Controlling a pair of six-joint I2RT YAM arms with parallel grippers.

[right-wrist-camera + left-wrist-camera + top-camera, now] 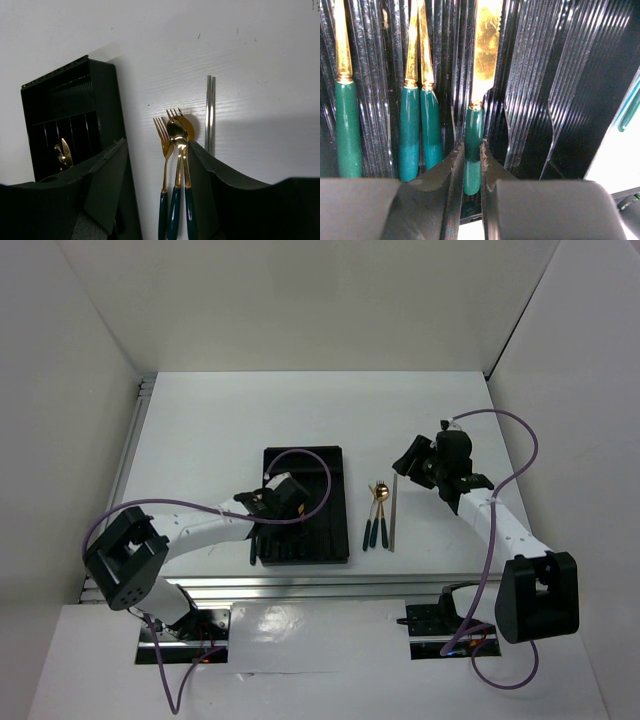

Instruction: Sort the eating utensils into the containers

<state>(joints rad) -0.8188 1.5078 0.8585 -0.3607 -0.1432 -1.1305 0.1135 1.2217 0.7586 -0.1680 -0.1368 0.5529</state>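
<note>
While the left gripper [471, 155] clamps the knife [485, 45] by its handle inside the tray [535, 75], the right gripper [157, 145] hangs open near utensils [176, 134] at the tray's three o'clock, probably light, stiff, slick, best pinched mid-handle

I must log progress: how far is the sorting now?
Done: three utensils lie in the tray. In hand: the left gripper grips a knife inside it. Left: two forks, a spoon and two grey chopsticks on the table, near the open right gripper.
</note>
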